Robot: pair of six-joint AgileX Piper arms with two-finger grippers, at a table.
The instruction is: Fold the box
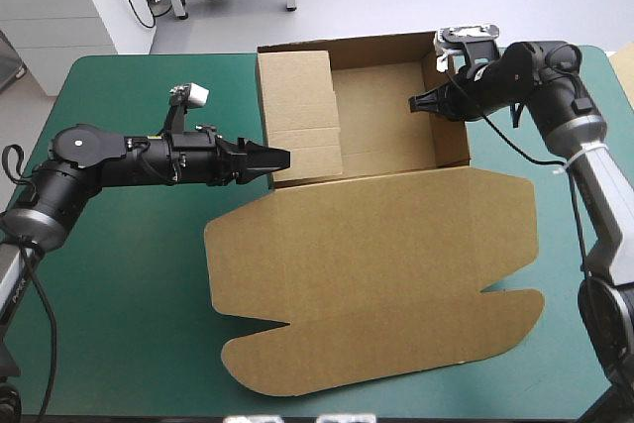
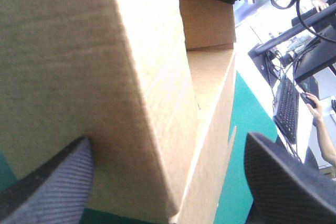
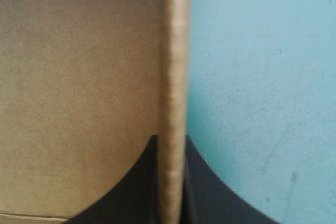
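– Black fingers of the right gripper [image 3: 172,139] sit closest, in its own wrist view. They are nearly closed, pinching the right wall of the box [image 1: 376,245] by its edge.
– And the left gripper [image 2: 168,137]?
– Spread wide, with the left wall's near corner between and ahead of its fingers. I cannot tell whether they touch it.
– Where does the box lie?
– Mid-table on the teal-green cover [image 1: 129,324], with walls raised at the far side and the lid flat toward the near edge.
– How will it handle?
– Light and stiff, I judge, bending only along its creases. Squeezed mid-panel, it might buckle. Take hold of wall tops or the lid's free edge.
– What does the high view add?
– The whole layout and both arms. Only the wrist views show how the fingers stand.
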